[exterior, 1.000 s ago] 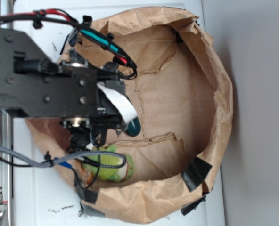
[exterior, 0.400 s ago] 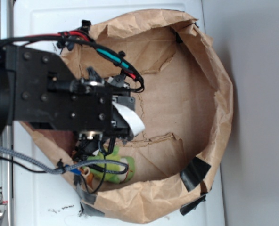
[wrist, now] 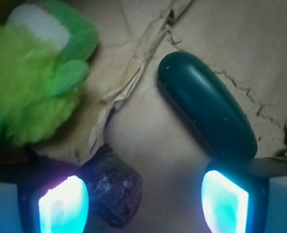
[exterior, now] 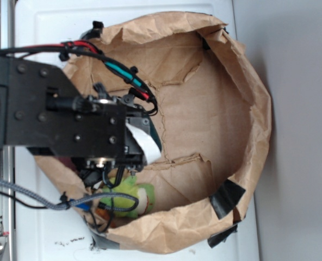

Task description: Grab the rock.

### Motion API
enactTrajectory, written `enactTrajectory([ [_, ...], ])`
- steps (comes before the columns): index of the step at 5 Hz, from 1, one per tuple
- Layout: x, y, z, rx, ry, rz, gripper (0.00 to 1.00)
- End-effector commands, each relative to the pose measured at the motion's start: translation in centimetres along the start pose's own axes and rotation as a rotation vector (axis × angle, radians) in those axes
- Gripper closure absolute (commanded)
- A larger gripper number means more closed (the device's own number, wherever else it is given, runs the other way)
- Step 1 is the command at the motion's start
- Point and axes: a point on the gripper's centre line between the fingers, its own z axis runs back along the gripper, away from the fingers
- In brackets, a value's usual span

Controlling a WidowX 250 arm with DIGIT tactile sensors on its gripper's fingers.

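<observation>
Rock point(wrist: 113, 190): mottled dark brown-grey. Capsule point(wrist: 206, 111): glossy dark green. Plush point(wrist: 34, 77): lime green, white patch. Bag point(exterior: 215, 109): plain brown paper. Counter point(exterior: 47, 22): white.

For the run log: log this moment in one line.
gripper open | rock beside left finger, ungrasped | capsule by right finger | plush apart

free: bare paper between fingers point(wrist: 63, 204) | obstacles: rock point(wrist: 114, 189) seemingly touching left finger; capsule point(wrist: 206, 111) near right

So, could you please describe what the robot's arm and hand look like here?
The arm is boxy matte black plates with visible screws. Red, black and teal cables loop over it, a grey braided cable runs below, and a white strip hangs near the front. The hand has two dark fingers with glowing cyan pads.
</observation>
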Motion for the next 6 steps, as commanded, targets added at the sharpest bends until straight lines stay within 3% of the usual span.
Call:
enactTrajectory([
  [1, 0.2, 0.4, 1.4, 0.031, -0.045, -0.023, 0.0],
  [3, 0.2, 0.4, 1.4, 0.031, -0.045, -0.023, 0.0],
  [4, 1.3, -0.1, -0.3, 0.064, -0.048, -0.014, 0.0],
  [6, 1.9, -1.0, -3.9, 0.058, -0.037, -0.044, 0.0],
])
